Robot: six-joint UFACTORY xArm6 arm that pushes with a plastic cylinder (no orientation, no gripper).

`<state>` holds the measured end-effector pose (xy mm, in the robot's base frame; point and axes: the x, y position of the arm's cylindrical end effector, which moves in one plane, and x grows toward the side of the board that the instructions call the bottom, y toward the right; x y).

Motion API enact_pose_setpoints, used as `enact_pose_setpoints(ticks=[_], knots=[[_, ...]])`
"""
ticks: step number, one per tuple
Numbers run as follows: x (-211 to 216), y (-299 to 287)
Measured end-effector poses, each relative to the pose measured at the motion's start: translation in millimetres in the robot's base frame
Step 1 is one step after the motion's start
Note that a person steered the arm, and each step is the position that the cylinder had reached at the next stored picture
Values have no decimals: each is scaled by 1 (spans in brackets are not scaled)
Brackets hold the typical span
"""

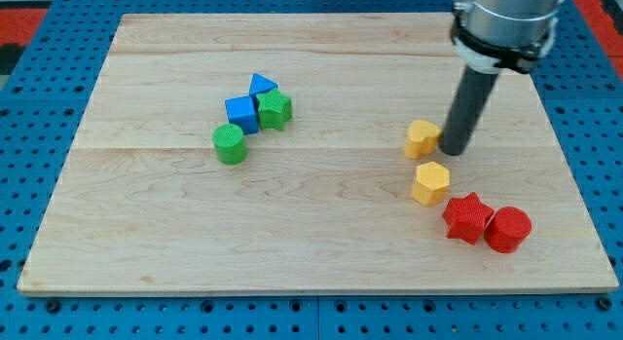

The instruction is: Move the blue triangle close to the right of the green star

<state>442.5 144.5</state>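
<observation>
The blue triangle (pixel 261 85) lies left of centre on the wooden board (pixel 311 243), touching the upper left of the green star (pixel 274 109). A blue cube (pixel 241 114) sits against the star's left side. My tip (pixel 454 150) is far to the view's right of them, just right of a yellow block (pixel 421 138) and touching or nearly touching it.
A green cylinder (pixel 230 143) sits below the blue cube. A yellow hexagon (pixel 430 182) lies below the yellow block. A red star (pixel 467 217) and a red cylinder (pixel 507 229) sit at the lower right. Blue pegboard surrounds the board.
</observation>
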Motion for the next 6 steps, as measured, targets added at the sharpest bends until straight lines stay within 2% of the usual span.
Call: enact_pose_setpoints(ticks=[1,3,5,6], knots=[[0,-45],[-25,-14],[-25,-100],[-25,-106]])
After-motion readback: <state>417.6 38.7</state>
